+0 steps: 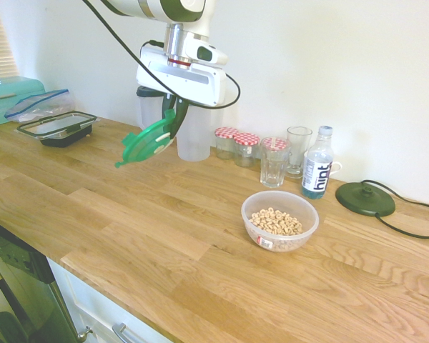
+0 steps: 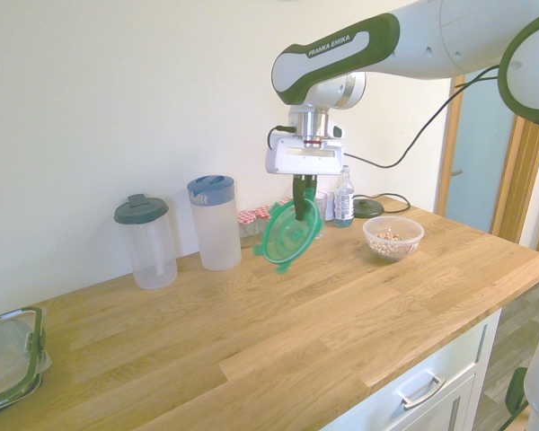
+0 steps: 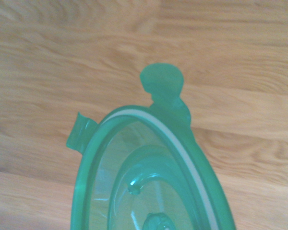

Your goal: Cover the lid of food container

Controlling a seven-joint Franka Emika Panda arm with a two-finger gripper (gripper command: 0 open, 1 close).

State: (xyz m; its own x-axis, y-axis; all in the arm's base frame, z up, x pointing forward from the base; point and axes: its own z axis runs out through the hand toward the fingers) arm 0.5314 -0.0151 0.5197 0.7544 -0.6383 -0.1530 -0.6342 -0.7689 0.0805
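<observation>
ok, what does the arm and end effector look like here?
White arm with dark green joint bands, one lettered FRANKA EMIKA. A silver ring sits above the boxy white end effector, whose fingers are dark. A black cable loops along the wrist.

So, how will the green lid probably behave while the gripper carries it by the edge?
The green lid is probably stiff: pinched at its rim by the gripper, it hangs tilted without drooping. It looks thin and translucent, so likely light. Held by one edge only, smooth plastic might swing or slip if the move is fast.
</observation>
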